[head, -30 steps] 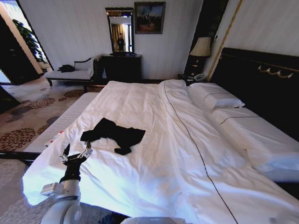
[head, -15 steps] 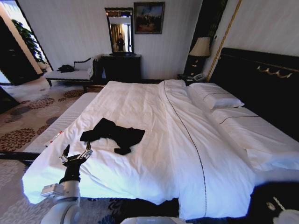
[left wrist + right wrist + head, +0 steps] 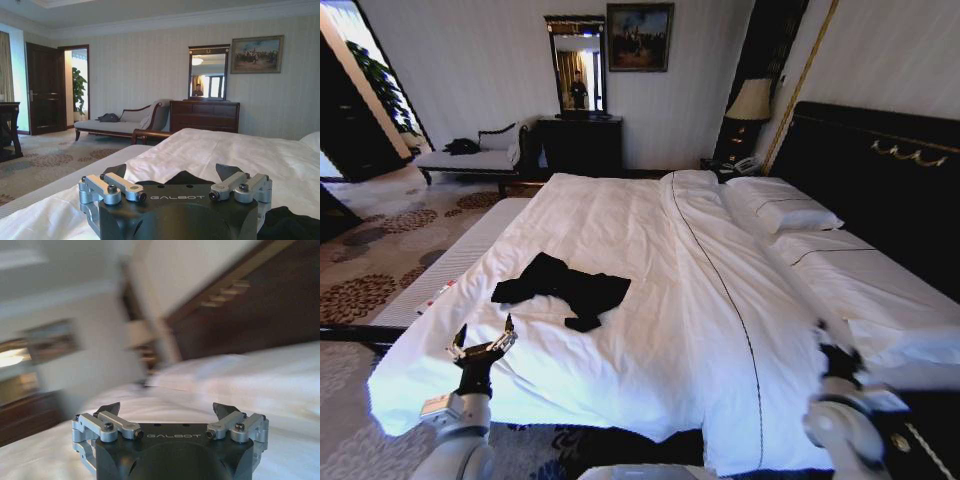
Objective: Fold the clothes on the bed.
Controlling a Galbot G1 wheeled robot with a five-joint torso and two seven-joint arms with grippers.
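Right tool (image 3: 820, 335) risen beside bed (image 3: 650, 300), both tools spread wide — empty, one black T-shirt (image 3: 565, 288).

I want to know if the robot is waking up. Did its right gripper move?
Yes. The right gripper has risen into view at the white bed's near right edge, just below the nearest white pillow.

Black end effector (image 3: 177, 180) — silver screwed linkages, GALBOT lettering.
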